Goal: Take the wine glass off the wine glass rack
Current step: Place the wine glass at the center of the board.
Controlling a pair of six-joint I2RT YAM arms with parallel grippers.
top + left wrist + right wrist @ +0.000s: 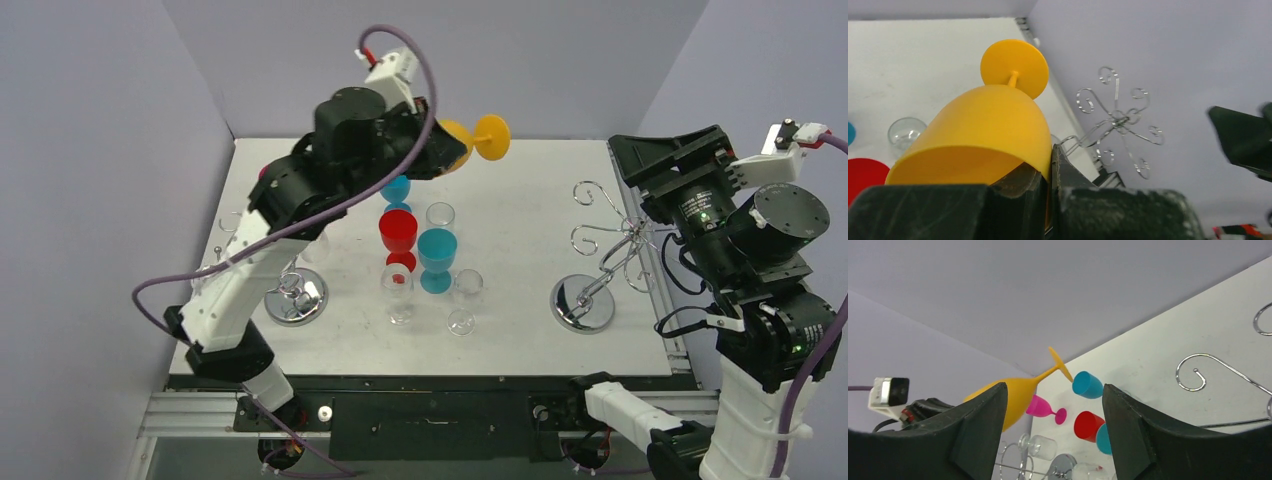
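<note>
A yellow wine glass (pixel 478 138) hangs high over the far middle of the table, tipped on its side with its foot (pixel 1014 67) pointing right. My left gripper (pixel 1050 162) is shut on the rim of its bowl (pixel 983 132), one finger inside and one outside. The wire wine glass rack (pixel 603 250) on the right stands with bare hooks; it also shows in the left wrist view (pixel 1118 120). My right gripper (pixel 1055 390) is open and holds nothing, raised beside that rack at the right table edge (pixel 640 158).
A second rack (pixel 297 297) stands at the left with a clear glass (pixel 1040 445) and a pink glass (pixel 1045 407) by it. Red (pixel 398 232), blue (pixel 437 250) and clear (pixel 465 290) glasses stand in the table's middle. Grey walls close in three sides.
</note>
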